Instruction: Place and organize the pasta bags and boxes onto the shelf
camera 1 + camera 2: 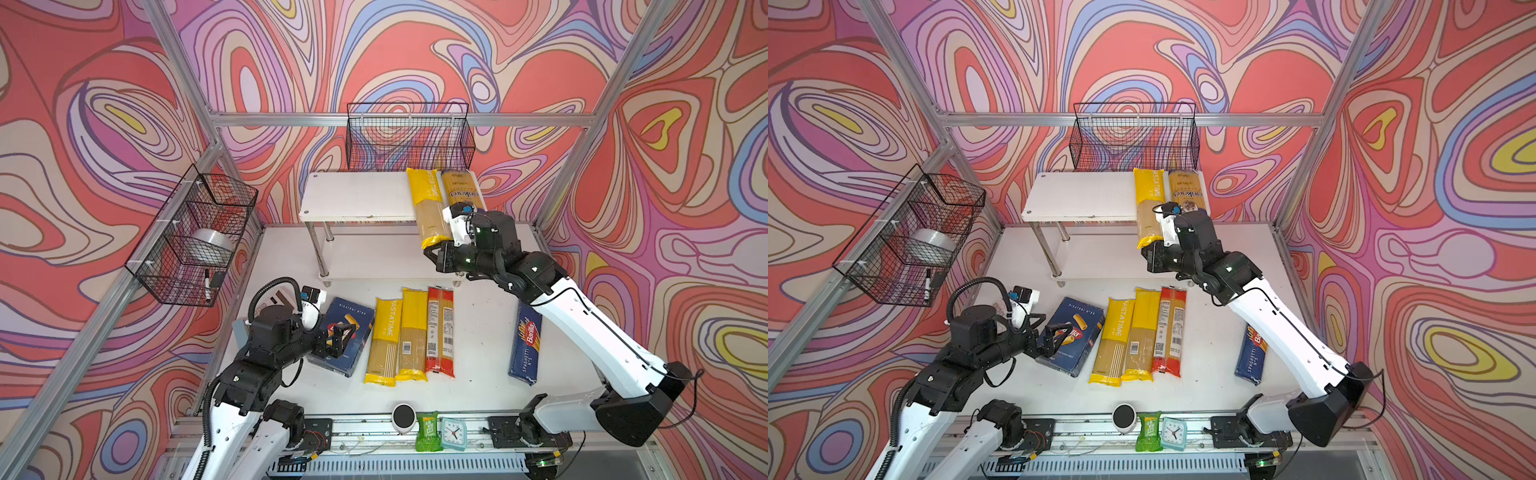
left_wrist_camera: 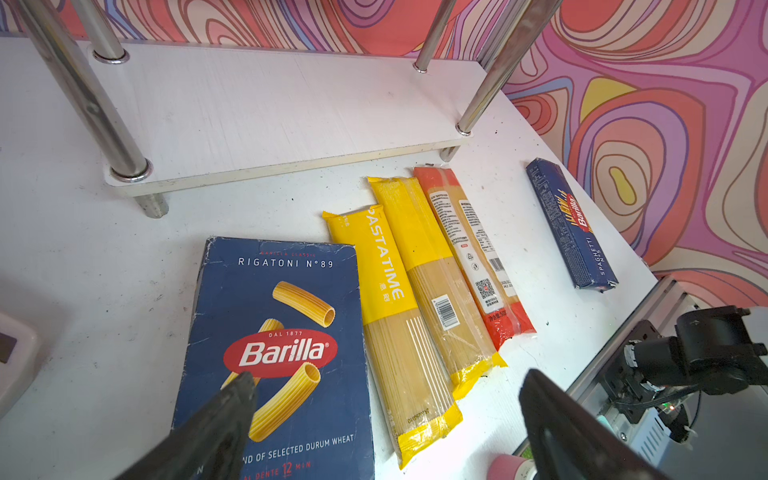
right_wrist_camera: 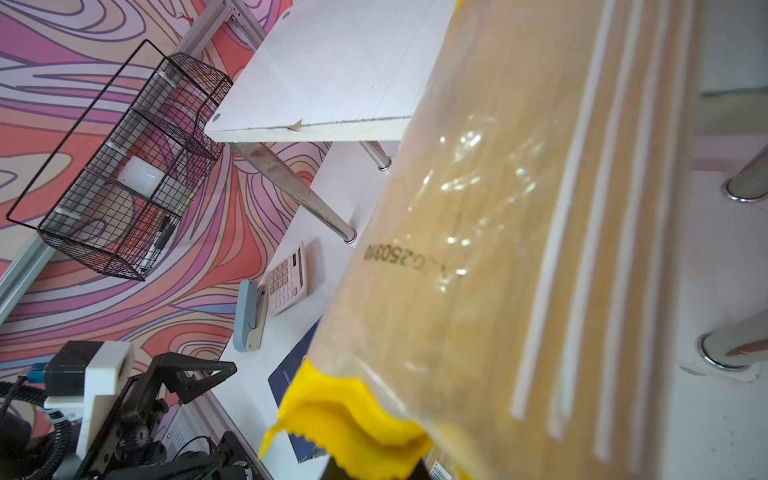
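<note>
My right gripper (image 1: 431, 248) pinches the yellow end of a PASTATIME spaghetti bag (image 1: 424, 203) resting on the shelf's (image 1: 353, 195) top board, overhanging its front edge. My left gripper (image 1: 343, 335) hangs wide open over the rigatoni box (image 1: 353, 318).

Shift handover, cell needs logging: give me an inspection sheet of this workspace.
Surface: white table, scuffed.
Job's things: top of shelf holds gold packet and yellow-ended packet, the latter overhanging the front; rigatoni box, three packets, spaghetti box on the table.
Clutter: snack packet, clock, round device at front rail; calculator, stapler near left arm.
Hands: left hand open above rigatoni box; right hand shut on overhanging packet's end.
Cables: black hose loops above left arm; thin cable along right arm.
Surroundings: patterned walls, aluminium frame, two wire baskets, one holding tape roll.
</note>
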Robot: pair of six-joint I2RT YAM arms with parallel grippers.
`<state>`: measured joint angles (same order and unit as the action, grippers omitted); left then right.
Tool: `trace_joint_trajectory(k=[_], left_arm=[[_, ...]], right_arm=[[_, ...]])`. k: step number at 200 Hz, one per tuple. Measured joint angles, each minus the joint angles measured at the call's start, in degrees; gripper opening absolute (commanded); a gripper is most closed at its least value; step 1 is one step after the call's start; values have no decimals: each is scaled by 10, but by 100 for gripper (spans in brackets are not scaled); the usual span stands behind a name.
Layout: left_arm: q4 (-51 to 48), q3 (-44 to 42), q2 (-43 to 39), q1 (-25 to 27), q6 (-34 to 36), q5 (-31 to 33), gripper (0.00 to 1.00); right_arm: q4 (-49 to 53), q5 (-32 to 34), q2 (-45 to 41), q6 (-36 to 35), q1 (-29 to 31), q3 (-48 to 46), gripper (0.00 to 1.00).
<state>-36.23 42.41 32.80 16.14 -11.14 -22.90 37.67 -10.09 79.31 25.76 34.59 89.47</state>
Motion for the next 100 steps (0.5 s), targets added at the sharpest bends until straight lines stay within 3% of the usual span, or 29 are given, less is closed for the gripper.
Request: trace_joint_trajectory(k=[65, 100], left_arm=[[0, 0, 0, 0, 0, 0, 100], [0, 0, -1, 0, 0, 0, 100]], right_arm=[[26, 17, 38, -14, 4, 38, 9], [39, 24, 37, -19, 4, 44, 22]])
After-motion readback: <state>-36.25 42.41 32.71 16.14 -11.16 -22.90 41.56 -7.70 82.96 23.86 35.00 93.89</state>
